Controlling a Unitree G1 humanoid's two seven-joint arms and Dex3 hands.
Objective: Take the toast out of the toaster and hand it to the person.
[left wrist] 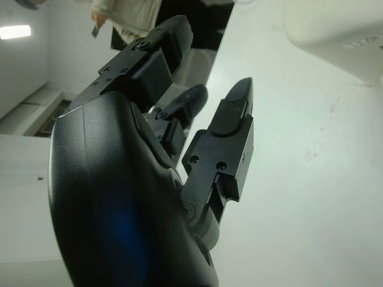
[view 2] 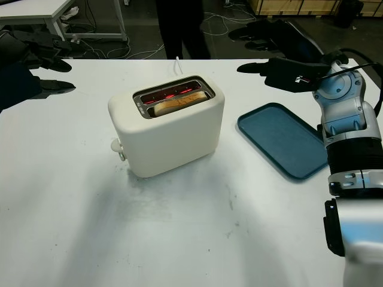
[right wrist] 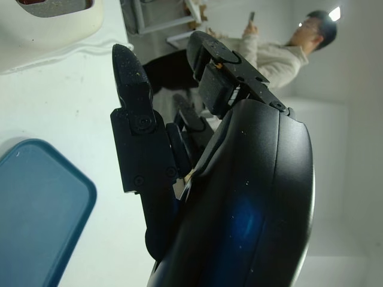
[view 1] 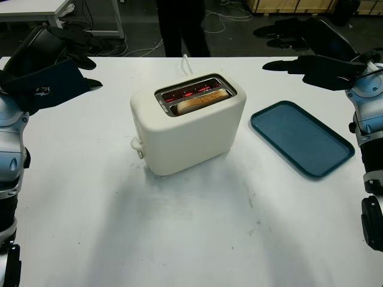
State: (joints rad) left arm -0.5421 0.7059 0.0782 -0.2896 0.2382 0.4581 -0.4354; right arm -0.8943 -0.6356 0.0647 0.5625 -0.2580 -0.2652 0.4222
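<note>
A cream toaster (view 1: 185,128) stands in the middle of the white table, its slots glowing red inside. A slice of toast (view 1: 202,101) sits in the nearer slot, its top edge just above the rim. My left hand (view 1: 63,51) hovers open over the table's far left, well away from the toaster. Over the far right edge my right hand (view 1: 305,45) is held open, beyond the tray. A person in dark trousers (view 1: 182,27) stands behind the table; the right wrist view catches the person (right wrist: 281,57) holding a phone.
A dark teal tray (view 1: 302,137) lies flat to the right of the toaster. The toaster's white cord (view 1: 183,61) runs off the far edge. A lever knob (view 1: 137,145) sticks out of its left end. Cables and other tables lie on the floor behind.
</note>
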